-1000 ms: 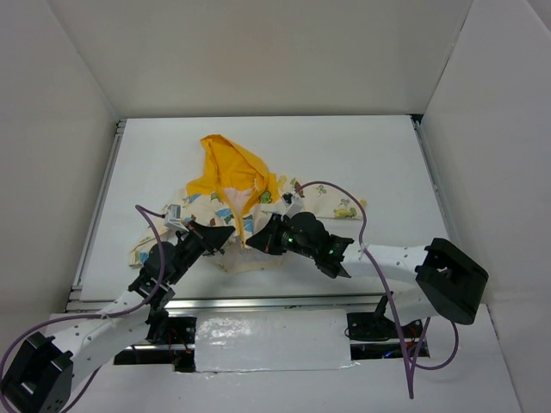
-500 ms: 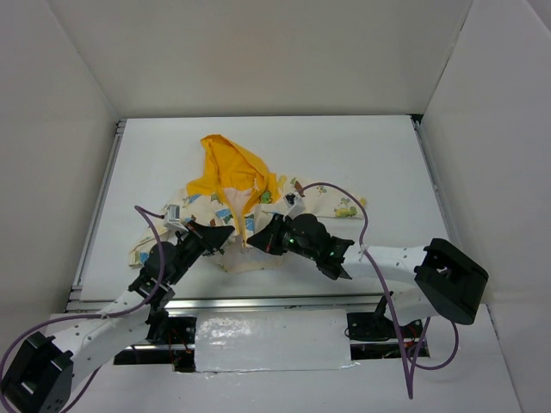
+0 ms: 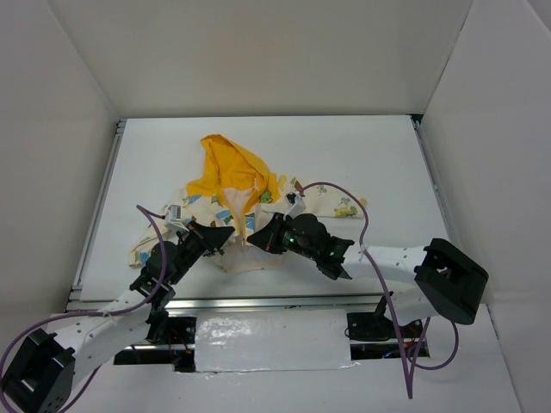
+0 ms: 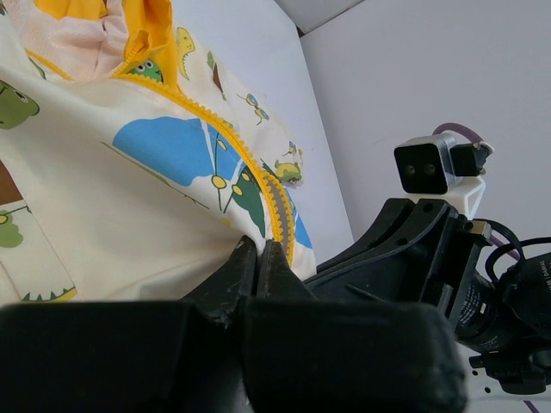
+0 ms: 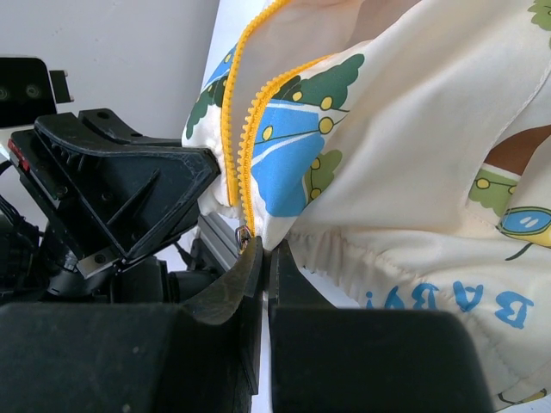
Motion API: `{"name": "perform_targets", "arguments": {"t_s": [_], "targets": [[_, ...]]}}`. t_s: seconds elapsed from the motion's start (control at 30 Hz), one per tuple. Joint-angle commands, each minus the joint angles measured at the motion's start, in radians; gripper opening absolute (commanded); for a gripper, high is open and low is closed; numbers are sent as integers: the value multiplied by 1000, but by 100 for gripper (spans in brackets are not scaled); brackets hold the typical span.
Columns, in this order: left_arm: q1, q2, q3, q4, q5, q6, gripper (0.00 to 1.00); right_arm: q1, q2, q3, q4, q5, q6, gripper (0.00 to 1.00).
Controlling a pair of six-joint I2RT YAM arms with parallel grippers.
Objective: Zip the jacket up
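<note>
One jacket [image 3: 231, 172] on tabletop [image 3: 370, 155], lengthwise, hood far, hem near; left fingers [image 4: 234, 274] and right fingers [image 5: 244, 274] both pinching its hem.

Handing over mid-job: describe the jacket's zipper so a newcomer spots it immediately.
On the white table lies a cream cartoon-print jacket, its yellow hood at the far end. From the hood, the zipper runs toward the near edge and ends between the left hand and right hand. It is the only line of bright yellow teeth on the cream fabric.
</note>
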State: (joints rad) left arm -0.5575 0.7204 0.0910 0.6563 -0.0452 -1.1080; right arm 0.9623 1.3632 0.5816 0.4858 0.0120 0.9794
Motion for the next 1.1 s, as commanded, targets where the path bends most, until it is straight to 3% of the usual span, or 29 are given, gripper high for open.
{"name": "perform_targets", "arguments": {"t_s": [0.0, 1.07], "targets": [[2, -7, -17, 71, -8, -16, 0, 4, -13, 11, 69, 22, -1, 0], [2, -12, -22, 83, 1, -38, 0, -8, 30, 43, 79, 2, -16, 0]]}}
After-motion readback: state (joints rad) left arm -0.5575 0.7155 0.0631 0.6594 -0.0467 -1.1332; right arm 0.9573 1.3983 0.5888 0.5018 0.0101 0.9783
